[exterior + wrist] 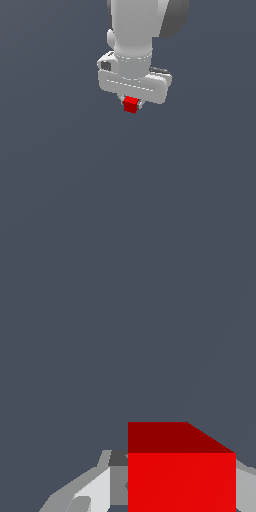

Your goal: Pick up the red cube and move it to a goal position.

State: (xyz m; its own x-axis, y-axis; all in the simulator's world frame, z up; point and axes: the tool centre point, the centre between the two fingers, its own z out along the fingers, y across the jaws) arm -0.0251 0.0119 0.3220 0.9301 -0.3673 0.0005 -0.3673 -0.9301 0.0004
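Red cube (130,104) sits clamped between the pincer's (131,104) fingers.

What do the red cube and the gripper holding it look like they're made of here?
Both are simulator renders, so material is only a guess. The red cube looks like matte plastic or painted block: uniform bright red, flat faces, no grain or gloss. The gripper, shut on it, looks like smooth white plastic or painted metal with soft shading; its fingers look grey and flat.
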